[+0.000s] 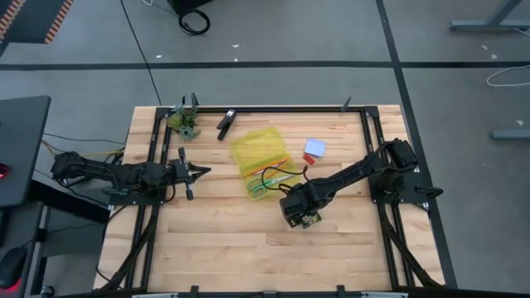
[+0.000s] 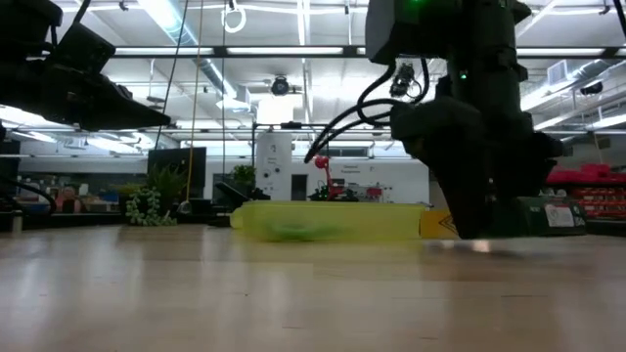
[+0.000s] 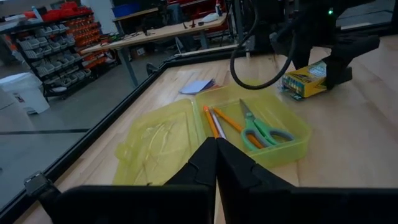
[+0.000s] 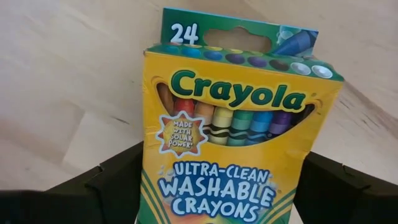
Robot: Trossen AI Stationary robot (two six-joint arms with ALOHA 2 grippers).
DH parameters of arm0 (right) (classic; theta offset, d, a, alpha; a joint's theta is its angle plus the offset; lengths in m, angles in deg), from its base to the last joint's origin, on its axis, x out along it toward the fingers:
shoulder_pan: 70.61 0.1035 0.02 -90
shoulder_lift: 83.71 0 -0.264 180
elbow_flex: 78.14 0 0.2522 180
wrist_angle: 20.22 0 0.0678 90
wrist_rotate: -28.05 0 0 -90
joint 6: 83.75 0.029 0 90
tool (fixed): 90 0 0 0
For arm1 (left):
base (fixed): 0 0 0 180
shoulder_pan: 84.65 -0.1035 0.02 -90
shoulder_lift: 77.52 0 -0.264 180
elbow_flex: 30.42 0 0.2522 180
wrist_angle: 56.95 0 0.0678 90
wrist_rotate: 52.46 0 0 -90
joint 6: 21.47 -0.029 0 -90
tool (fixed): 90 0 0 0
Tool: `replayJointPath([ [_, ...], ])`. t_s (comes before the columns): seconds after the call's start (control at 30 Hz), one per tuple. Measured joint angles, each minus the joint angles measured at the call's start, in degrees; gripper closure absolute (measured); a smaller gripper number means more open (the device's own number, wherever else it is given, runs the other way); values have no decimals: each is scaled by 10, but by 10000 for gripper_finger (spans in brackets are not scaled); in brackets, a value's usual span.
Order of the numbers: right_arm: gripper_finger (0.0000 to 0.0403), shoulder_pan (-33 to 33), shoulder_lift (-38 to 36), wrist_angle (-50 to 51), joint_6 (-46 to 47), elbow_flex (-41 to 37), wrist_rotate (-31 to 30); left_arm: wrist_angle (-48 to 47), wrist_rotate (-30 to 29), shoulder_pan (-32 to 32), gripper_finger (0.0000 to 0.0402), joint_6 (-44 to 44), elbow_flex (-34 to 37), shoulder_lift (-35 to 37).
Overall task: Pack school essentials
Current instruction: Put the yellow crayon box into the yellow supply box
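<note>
The jaws of the right gripper [image 4: 221,186] are being held wide, one on each side of the crayon box [image 4: 233,130], which is being held flat just above the bench [image 1: 215,248] near its middle. The jaws of the left gripper [image 1: 205,171] are being kept clenched on nothing, near the bench's left edge. One open yellow case [image 3: 249,127] is sitting between the grippers, with two orange pencils [image 3: 211,121], one pale pen [image 3: 218,123] and one pair of scissors [image 3: 261,129] lying lengthwise in it, side by side. One pale blue notepad [image 1: 315,148] is lying toward the far edge.
</note>
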Motion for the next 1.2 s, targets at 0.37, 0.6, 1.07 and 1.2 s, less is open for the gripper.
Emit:
replayJointPath([
  [0.37,60,-21,-5,25,-48,63,-18,0,0,0,382,0,0,0],
  [0.6,60,-47,-5,42,-84,106,-35,0,0,0,393,0,0,0],
  [1.07,60,-110,-5,54,-164,120,-35,0,0,0,384,0,0,0],
  [1.2,60,-129,-5,53,-197,120,-35,0,0,0,391,0,0,0],
])
